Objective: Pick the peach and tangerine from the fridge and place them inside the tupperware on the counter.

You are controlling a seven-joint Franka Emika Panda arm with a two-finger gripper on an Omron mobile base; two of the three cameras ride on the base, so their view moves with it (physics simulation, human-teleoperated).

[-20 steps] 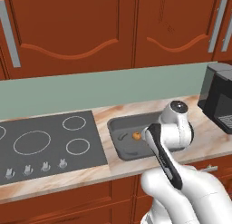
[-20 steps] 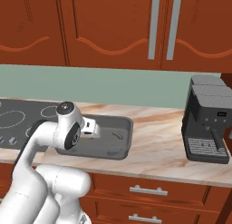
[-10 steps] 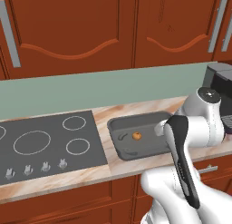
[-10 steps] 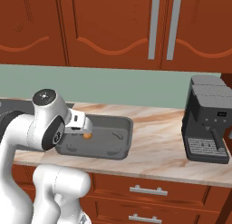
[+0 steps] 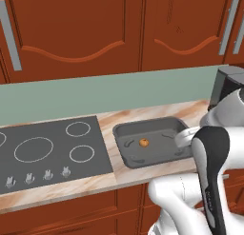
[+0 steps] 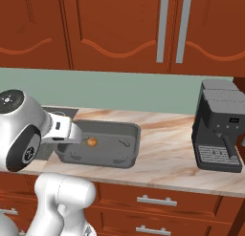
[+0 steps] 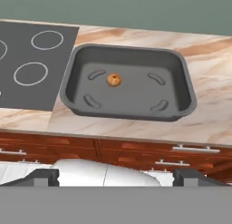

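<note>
Tangerine (image 7: 113,80) sits in tupperware (image 7: 181,73); arm hides its right rim.

Dark grey tupperware (image 7: 181,69), plain orange tangerine (image 7: 113,80) inside it, beige-pink marbled tabletop (image 7: 213,123), black cooktop (image 5: 52,148) with white rings, red-brown wooden cabinets (image 6: 119,25) with silver handles, pale green wall strip (image 5: 95,93), dark grey coffee machine (image 6: 217,125)

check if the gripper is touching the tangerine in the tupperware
Apart. The hand view shows the tangerine lying alone on the tupperware floor, far from the open gripper.
</note>
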